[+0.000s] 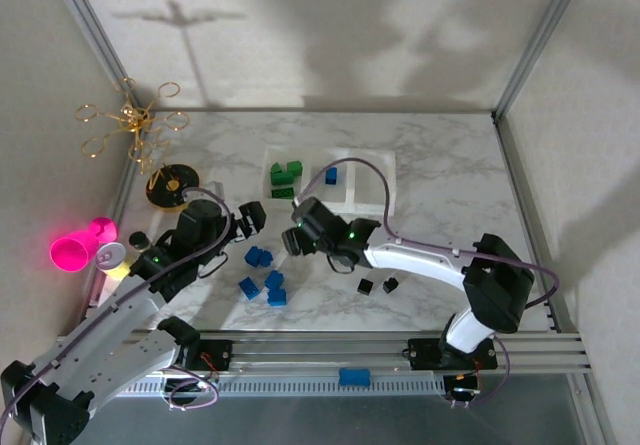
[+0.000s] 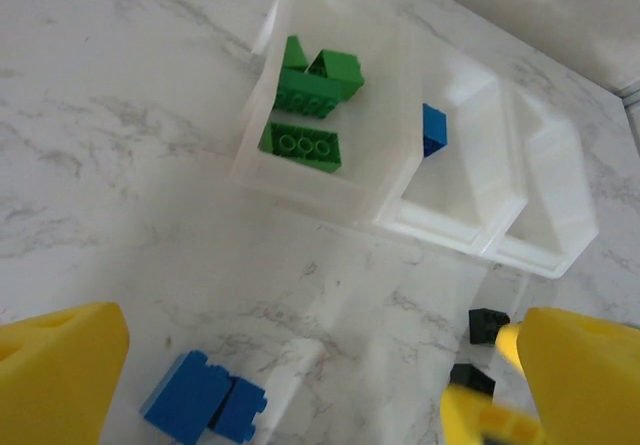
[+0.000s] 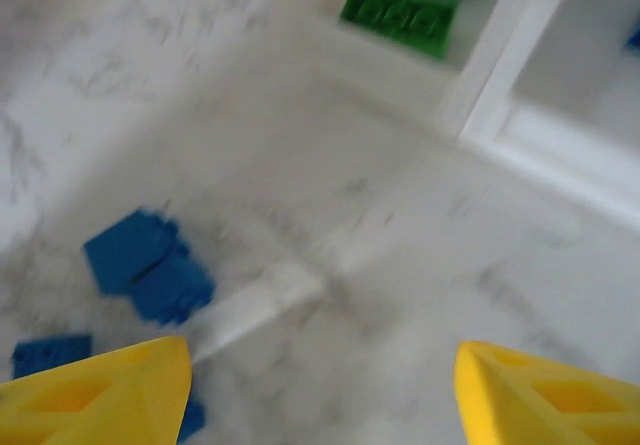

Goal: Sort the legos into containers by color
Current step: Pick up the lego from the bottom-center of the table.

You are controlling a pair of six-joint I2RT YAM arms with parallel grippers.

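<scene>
Though crowded at left edge by pink cup (image 1: 78,248), black-and-gold dish (image 1: 172,185) and gold wire ornament (image 1: 130,125), found bare marble table (image 1: 450,170) right of containers (image 1: 372,193). Saw green legos (image 2: 310,95) in left tray (image 2: 300,190), 1 blue lego (image 2: 433,130) in middle tray (image 2: 450,210). Noted loose blue legos (image 1: 262,275) between arms, 2 black legos (image 1: 377,286) beside right arm. Saw left gripper (image 2: 320,365) spread wide, empty; right gripper (image 3: 320,375) parted, gripping nothing.

A bright pink cup (image 1: 78,247) sits at the left edge of the frame. In the upper left, a gold wire ornament (image 1: 132,125) stands just above a round black-and-gold dish (image 1: 172,185). At bottom centre, a flat blue block (image 1: 354,376) rests on the metal rail (image 1: 300,350).
</scene>
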